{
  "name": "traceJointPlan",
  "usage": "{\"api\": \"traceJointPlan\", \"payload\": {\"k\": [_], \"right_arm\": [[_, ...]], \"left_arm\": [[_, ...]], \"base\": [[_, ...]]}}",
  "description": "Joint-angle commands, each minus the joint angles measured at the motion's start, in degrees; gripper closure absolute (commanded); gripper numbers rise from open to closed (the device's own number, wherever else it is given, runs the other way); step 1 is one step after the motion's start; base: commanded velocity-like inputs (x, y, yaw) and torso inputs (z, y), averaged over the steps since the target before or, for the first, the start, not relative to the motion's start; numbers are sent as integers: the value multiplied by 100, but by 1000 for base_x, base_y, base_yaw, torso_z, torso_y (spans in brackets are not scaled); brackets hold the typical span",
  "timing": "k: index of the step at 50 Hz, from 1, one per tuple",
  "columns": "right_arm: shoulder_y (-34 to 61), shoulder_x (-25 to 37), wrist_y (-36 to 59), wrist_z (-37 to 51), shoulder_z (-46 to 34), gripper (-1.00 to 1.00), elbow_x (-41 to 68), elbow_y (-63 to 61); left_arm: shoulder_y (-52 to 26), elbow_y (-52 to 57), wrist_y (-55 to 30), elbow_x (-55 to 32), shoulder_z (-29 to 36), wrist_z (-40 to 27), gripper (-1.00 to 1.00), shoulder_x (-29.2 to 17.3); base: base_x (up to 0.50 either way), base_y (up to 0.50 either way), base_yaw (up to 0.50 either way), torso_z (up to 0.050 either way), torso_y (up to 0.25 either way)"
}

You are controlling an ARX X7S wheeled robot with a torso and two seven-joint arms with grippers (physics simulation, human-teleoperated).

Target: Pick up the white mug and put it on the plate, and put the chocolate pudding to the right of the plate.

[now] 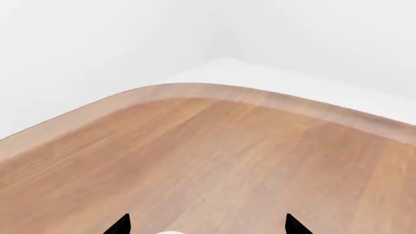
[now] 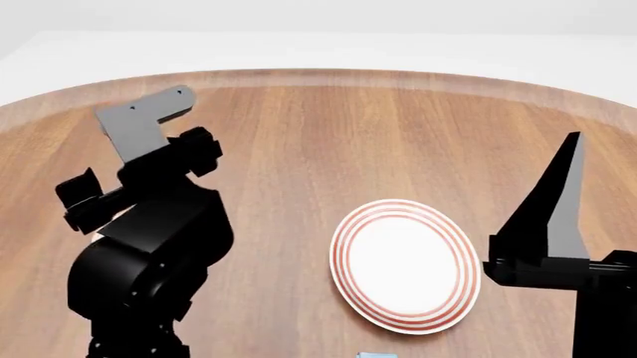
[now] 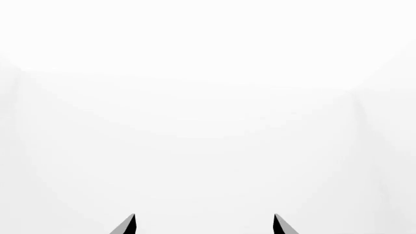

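The plate (image 2: 403, 265), white with red rings, lies on the wooden table right of centre. A light blue sliver (image 2: 377, 355) at the bottom edge of the head view may be the chocolate pudding; the rest is cut off. My left gripper (image 1: 208, 226) is open, with its tips wide apart over bare wood. A white sliver (image 1: 170, 232) between them at the frame edge may be the white mug's rim; I cannot tell for sure. My left arm (image 2: 149, 231) hides that spot in the head view. My right gripper (image 3: 202, 224) is open and empty, raised to the right of the plate (image 2: 557, 201).
The round wooden table (image 2: 329, 134) has a raised rim (image 1: 195, 90) with white floor and walls beyond it. The right wrist view shows only white background.
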Motion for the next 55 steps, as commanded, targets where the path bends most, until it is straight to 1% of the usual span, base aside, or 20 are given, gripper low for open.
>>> {"api": "traceJointPlan", "payload": {"k": [1,5,9,11,15,18,21,38,45,49,51,55], "right_arm": [[-33,-101,-19,-116,128,-100,-79,-22],[-33,-89,-1,-100,132,-100,-75,-48],[-36,-85,17,-88,113,-100,-87,-61],[-35,-79,34,-81,110,-100,-80,-86],[-37,-73,49,-70,93,-100,-92,-93],[-43,-68,57,-59,97,-100,-78,-103],[-45,-69,35,-55,92,-100,-60,-83],[-57,-47,-22,-36,59,-100,-45,-19],[-50,-37,-15,-23,36,-100,-49,-11],[-50,-31,-15,-17,23,-100,-53,-6],[-49,-27,-10,-10,26,-100,-45,-4],[-51,-24,-30,-7,19,-100,-37,25]], "left_arm": [[-1,-572,538,-323,-149,-733,-100,98],[130,-756,885,-312,-155,-896,-100,86],[152,-850,994,-385,-134,-996,-100,55],[149,-918,1113,-279,15,-1032,-100,12],[167,-1077,1181,-372,57,-1000,-100,10],[234,-1241,1329,-657,-157,-876,-100,62],[302,-1314,1478,-659,-187,-986,-100,46],[626,-1887,2035,-797,-77,-1128,-100,-16],[694,-1995,2119,-815,12,-1181,-100,-48],[711,-2118,2194,-861,63,-1127,-100,-37],[743,-2197,2235,-976,-11,-1119,-100,-3],[744,-2322,2404,-934,116,-1008,-100,-31]], "base": [[0,0,0,0,0],[0,0,0,0,0],[0,0,0,0,0],[0,0,0,0,0],[0,0,0,0,0],[0,0,0,0,0],[0,0,0,0,0],[0,0,0,0,0],[0,0,0,0,0],[0,0,0,0,0],[0,0,0,0,0],[0,0,0,0,0]]}}
